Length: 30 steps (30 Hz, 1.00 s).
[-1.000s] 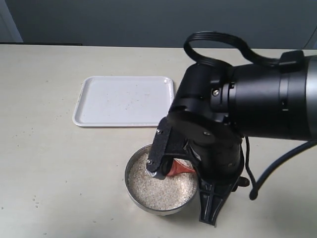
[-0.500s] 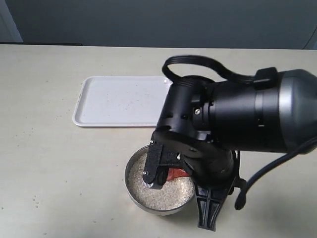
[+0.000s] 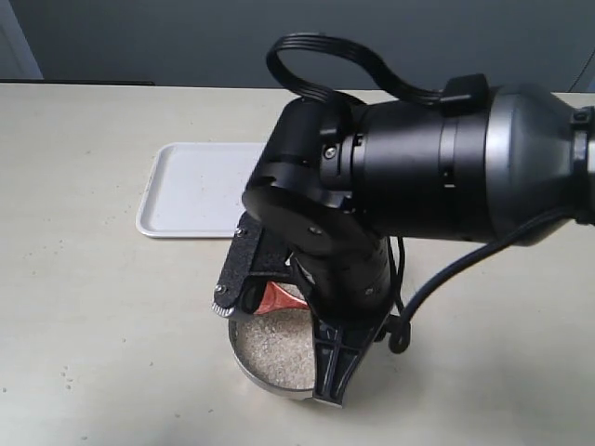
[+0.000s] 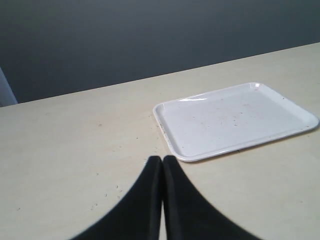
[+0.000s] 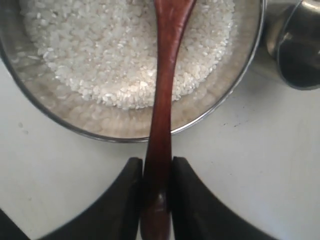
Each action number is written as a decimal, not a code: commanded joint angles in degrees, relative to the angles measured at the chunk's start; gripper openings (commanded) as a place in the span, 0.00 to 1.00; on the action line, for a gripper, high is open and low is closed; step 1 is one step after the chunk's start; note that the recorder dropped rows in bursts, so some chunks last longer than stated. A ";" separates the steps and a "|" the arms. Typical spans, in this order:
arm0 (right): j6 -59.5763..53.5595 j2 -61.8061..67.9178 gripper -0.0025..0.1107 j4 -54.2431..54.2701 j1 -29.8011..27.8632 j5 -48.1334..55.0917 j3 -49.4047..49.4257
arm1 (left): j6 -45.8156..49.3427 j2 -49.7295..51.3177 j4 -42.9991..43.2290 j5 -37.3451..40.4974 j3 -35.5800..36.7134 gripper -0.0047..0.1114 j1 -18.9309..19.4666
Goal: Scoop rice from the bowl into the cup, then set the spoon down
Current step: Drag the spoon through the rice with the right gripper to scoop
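Observation:
My right gripper [image 5: 157, 167] is shut on the tapered handle of the reddish-brown wooden spoon [image 5: 162, 110]. The spoon reaches out over the rim of the wide steel bowl [image 5: 215, 114] and above the white rice [image 5: 105, 50]; its head runs out of the wrist view. The small steel cup [image 5: 299, 47] stands right beside the bowl. In the exterior view the right arm [image 3: 418, 186] hangs over the bowl [image 3: 244, 364], hiding the cup; a bit of the spoon [image 3: 276, 297] shows above the rice [image 3: 279, 348]. My left gripper [image 4: 162, 161] is shut with nothing in it, high over the table.
A white tray [image 3: 191, 190] lies on the beige table behind the bowl; it also shows as the tray [image 4: 235, 120] ahead of the left gripper. A few stray grains dot the tabletop [image 4: 107, 192]. A dark wall rises behind the table's far edge.
The right arm has swung left over the bowl, and the spoon has shifted from the bowl's right side toward its far left rim.

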 commanded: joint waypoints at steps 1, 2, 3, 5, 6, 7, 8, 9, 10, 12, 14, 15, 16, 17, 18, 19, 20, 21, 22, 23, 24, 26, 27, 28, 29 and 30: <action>-0.20 -0.08 0.01 0.52 0.16 -0.14 -0.28 | -0.13 -0.25 0.08 -0.85 -0.14 0.04 -0.13; -0.20 -0.08 0.01 0.62 0.16 -0.14 -0.28 | -0.13 -0.25 0.08 -0.85 -0.14 0.04 -0.13; -0.20 -0.08 0.01 1.41 0.16 -0.14 -0.28 | -0.13 -0.25 0.08 -0.85 -0.14 0.04 -0.13; -0.11 -0.08 0.01 2.38 0.16 -0.14 -0.28 | -0.13 -0.25 0.08 -0.85 -0.14 0.04 -0.13; -0.11 -0.08 0.01 2.76 0.16 -0.14 -0.18 | -0.13 -0.25 0.08 -0.85 -0.14 0.04 -0.13; -0.11 -0.08 0.01 2.90 0.16 -0.14 -0.02 | -0.13 -0.25 0.08 -0.85 -0.14 0.04 -0.13; 0.03 -0.08 0.01 2.90 0.16 -0.14 0.27 | -0.13 -0.25 0.08 -0.85 -0.14 0.04 -0.13; 0.02 -0.08 0.01 2.78 0.16 -0.14 0.55 | -0.13 -0.25 0.08 -0.85 -0.14 0.04 -0.13; 0.37 -0.08 0.01 2.69 0.16 -0.14 1.10 | -0.13 -0.25 0.08 -0.85 -0.14 0.04 -0.13; 0.99 -0.19 0.01 2.69 0.16 -0.14 1.83 | -0.13 -0.25 0.08 -0.85 -0.14 0.04 -0.13; 1.63 -0.41 0.01 2.69 0.16 -0.14 2.60 | -0.13 -0.25 0.08 -0.85 -0.14 0.04 -0.13; 2.07 -0.67 0.01 2.69 0.16 -0.14 2.71 | -0.13 -0.25 0.08 -0.85 -0.14 0.04 -0.13; 2.30 -0.98 0.01 2.69 0.16 -0.14 2.77 | -0.13 -0.25 0.08 -0.85 -0.14 0.04 -0.13; 2.30 -1.27 0.01 2.69 0.16 -0.14 2.77 | -0.13 -0.25 0.08 -0.85 -0.14 0.04 -0.13; 2.41 -1.54 0.01 2.08 0.16 -0.14 2.77 | -0.13 -0.25 0.08 -0.85 -0.14 0.04 -0.13; 2.42 -1.79 0.01 1.25 0.16 -0.14 2.77 | -0.13 -0.25 0.08 -0.85 -0.14 0.04 -0.13; 3.09 -2.02 0.01 0.06 0.16 -0.14 2.77 | -0.13 -0.25 0.08 -0.85 -0.14 0.04 -0.13; 3.40 -2.04 0.01 -0.97 0.16 -0.14 2.77 | -0.13 -0.25 0.08 -0.85 -0.14 0.04 -0.13; 3.40 -2.14 0.01 -1.92 0.16 -0.14 2.77 | -0.13 -0.25 0.08 -0.85 -0.14 0.04 -0.13; 3.40 -2.14 0.01 -2.49 0.16 -0.14 2.77 | -0.13 -0.25 0.08 -0.85 -0.14 0.04 -0.13; 3.40 -2.14 0.01 -2.49 0.16 -0.14 2.77 | -0.13 -0.25 0.08 -0.85 -0.14 0.04 -0.13; 3.51 -2.14 0.01 -2.62 0.16 -0.14 2.77 | -0.13 -0.25 0.08 -0.85 -0.14 0.04 -0.13; 3.50 -2.14 0.01 -2.74 0.16 -0.14 2.77 | -0.13 -0.25 0.08 -0.85 -0.14 0.04 -0.13; 3.40 -2.14 0.01 -3.07 0.16 -0.14 2.77 | -0.13 -0.25 0.08 -0.85 -0.14 0.04 -0.13; 3.29 -2.14 0.01 -3.93 0.16 -0.14 2.77 | -0.13 -0.25 0.08 -0.85 -0.14 0.04 -0.13; 3.29 -2.01 0.01 -4.44 0.16 -0.14 2.77 | -0.13 -0.25 0.08 -0.85 -0.14 0.04 -0.13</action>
